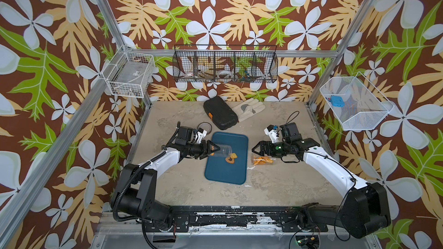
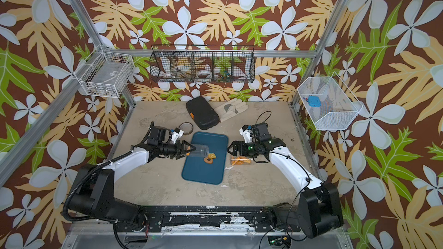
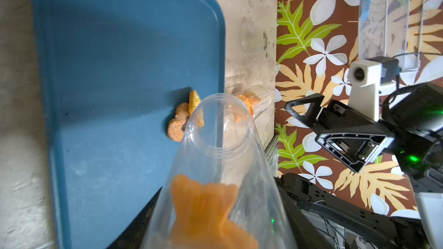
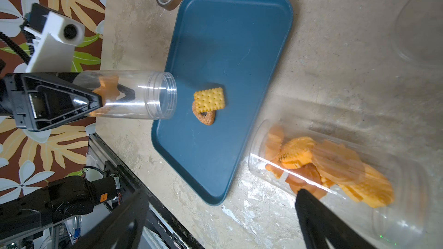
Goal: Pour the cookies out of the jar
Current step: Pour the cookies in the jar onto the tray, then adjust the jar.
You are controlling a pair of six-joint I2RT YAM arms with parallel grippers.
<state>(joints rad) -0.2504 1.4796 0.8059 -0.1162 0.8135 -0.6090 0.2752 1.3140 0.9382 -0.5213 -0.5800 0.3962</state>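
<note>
I've got the jar [image 1: 225, 150] lying level, mouth toward frame right; left gripper [image 1: 214, 150] clamps its base, right gripper [image 1: 254, 150] gapes, seemingly empty.

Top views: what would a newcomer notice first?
The left gripper holds a clear jar on its side, mouth over the middle of the blue tray, with one orange cookie inside. Two cookies lie mid-tray by the mouth, a yellow cracker atop a brown ring. On the table right of the tray lies a second jar packed with orange snacks, close by the open right gripper.
</note>
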